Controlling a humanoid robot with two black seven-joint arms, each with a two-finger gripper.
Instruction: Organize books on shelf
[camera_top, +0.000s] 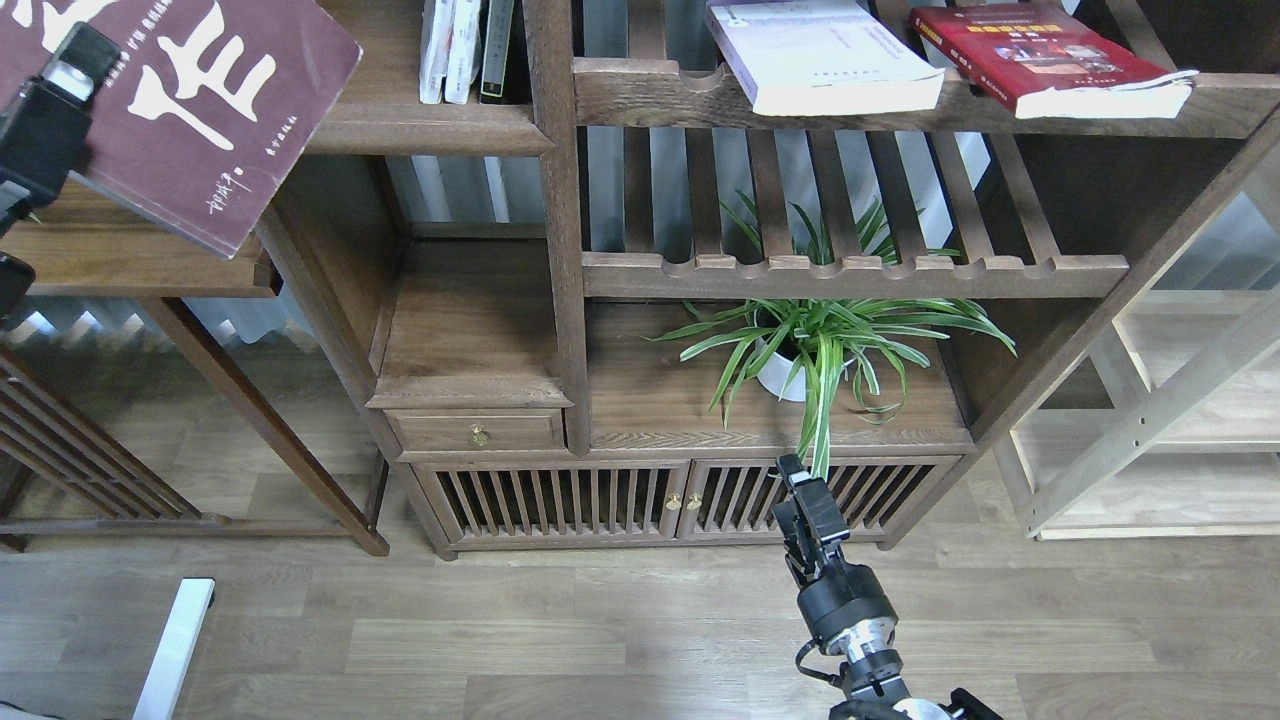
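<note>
My left gripper (72, 62) is at the top left, shut on the lower left edge of the dark maroon book (200, 100) with big white characters. It holds the book tilted, its right corner over the left end of the solid dark-brown shelf (420, 128). The white/pale lilac book (820, 55) and the bright red book (1040, 55) lie flat on the slatted upper rail at the right. My right gripper (797, 482) hangs low in front of the cabinet doors, holding nothing; its dark fingers cannot be told apart.
Thin white and dark books (465, 50) stand upright at the shelf's right end beside the post (555, 200). A potted spider plant (815, 350) sits on the lower board. A dark side table (140, 265) stands under the maroon book. A pale wood rack (1180, 420) is at the right.
</note>
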